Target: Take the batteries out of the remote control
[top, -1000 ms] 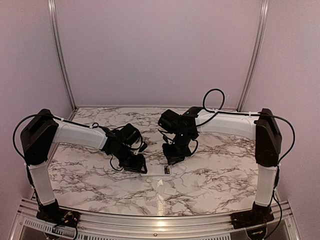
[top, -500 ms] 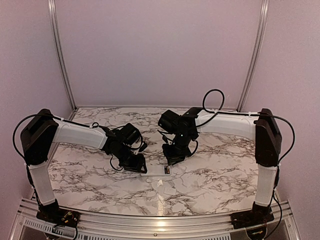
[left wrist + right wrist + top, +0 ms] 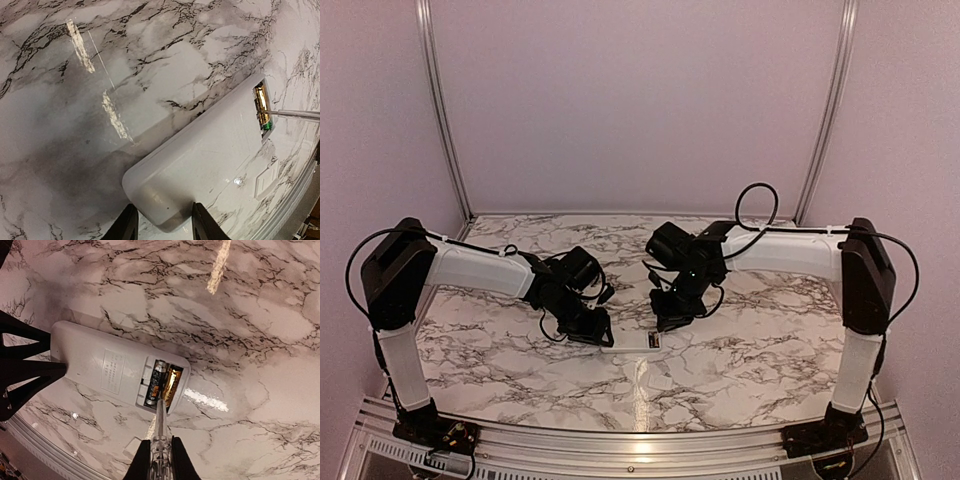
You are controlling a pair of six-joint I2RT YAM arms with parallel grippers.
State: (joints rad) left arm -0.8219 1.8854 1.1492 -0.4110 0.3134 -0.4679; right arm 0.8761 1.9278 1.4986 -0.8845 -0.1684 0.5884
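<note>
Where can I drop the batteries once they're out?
Bare marble table lies right of the remote control toward the right arm's base, likewise on its left, and along the back wall. The centre is crowded: the left fingers clamp the remote, the right fingers hold a tool at the batteries, and the cover lies close beside.
</note>
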